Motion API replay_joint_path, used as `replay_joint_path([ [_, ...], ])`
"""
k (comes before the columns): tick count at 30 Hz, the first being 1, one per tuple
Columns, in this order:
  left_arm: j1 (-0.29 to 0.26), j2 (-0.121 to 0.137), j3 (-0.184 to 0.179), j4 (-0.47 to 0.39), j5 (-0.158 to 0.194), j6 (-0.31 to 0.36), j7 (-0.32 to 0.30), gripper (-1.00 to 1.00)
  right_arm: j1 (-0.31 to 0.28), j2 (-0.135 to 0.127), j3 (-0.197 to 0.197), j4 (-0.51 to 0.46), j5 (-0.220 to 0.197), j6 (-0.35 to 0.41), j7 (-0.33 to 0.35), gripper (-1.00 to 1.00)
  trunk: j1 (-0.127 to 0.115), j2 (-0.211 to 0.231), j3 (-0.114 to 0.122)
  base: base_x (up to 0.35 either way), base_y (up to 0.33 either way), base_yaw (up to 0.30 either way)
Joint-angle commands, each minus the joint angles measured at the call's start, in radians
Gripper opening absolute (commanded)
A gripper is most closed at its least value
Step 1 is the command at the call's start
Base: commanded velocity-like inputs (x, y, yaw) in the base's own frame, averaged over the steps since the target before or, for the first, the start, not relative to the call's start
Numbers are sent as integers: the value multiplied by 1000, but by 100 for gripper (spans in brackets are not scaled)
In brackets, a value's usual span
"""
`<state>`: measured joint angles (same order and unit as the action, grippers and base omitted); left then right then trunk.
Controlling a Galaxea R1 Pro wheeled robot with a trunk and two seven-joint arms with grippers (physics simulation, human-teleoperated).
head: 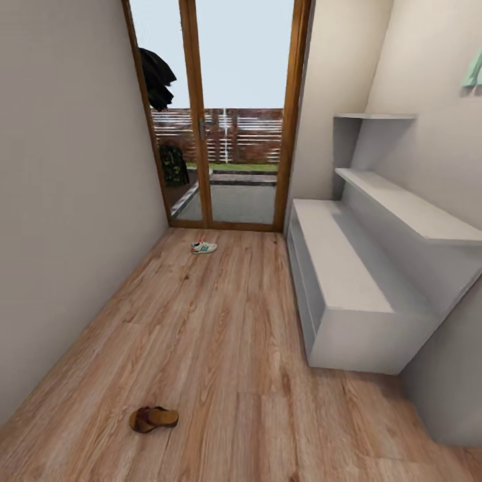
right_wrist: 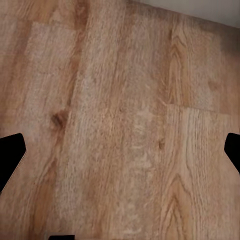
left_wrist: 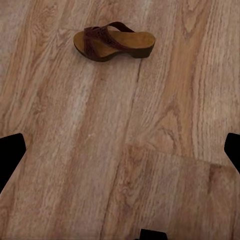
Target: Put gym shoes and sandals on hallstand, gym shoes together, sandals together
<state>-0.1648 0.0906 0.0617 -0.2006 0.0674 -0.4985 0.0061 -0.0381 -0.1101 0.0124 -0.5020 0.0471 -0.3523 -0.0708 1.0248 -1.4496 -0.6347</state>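
One brown sandal (head: 153,419) sits upright on the corridor floor (head: 221,335) near me, at the left. The left wrist view shows that sandal (left_wrist: 114,42) ahead of my left gripper (left_wrist: 120,150), well apart from it. A single white gym shoe (head: 203,247) with green stripes rests far off, by the glass door. The pale grey hallstand (head: 348,281) stands along the right wall, its bench top and stepped shelves bare. My left gripper is open over bare planks. My right gripper (right_wrist: 120,150) is open too, over the floor near a pale edge.
A wood-framed glass door (head: 227,114) closes the far end of the corridor. Plain walls run along the left (head: 67,201) and right. A pale green item (head: 474,70) hangs high on the right wall.
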Motion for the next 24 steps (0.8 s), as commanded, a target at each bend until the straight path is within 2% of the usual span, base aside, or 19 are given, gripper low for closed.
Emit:
replay_joint_path([
  [1,-1,0,0,1,6,-3,-1,100,0,0,1,0,5,-2,-6,100,0,0,-1,146,-91,273],
  [24,-1,0,0,-2,6,-3,-1,100,0,1,1,0,5,-2,-6,100,0,0,-1,230,-158,273],
])
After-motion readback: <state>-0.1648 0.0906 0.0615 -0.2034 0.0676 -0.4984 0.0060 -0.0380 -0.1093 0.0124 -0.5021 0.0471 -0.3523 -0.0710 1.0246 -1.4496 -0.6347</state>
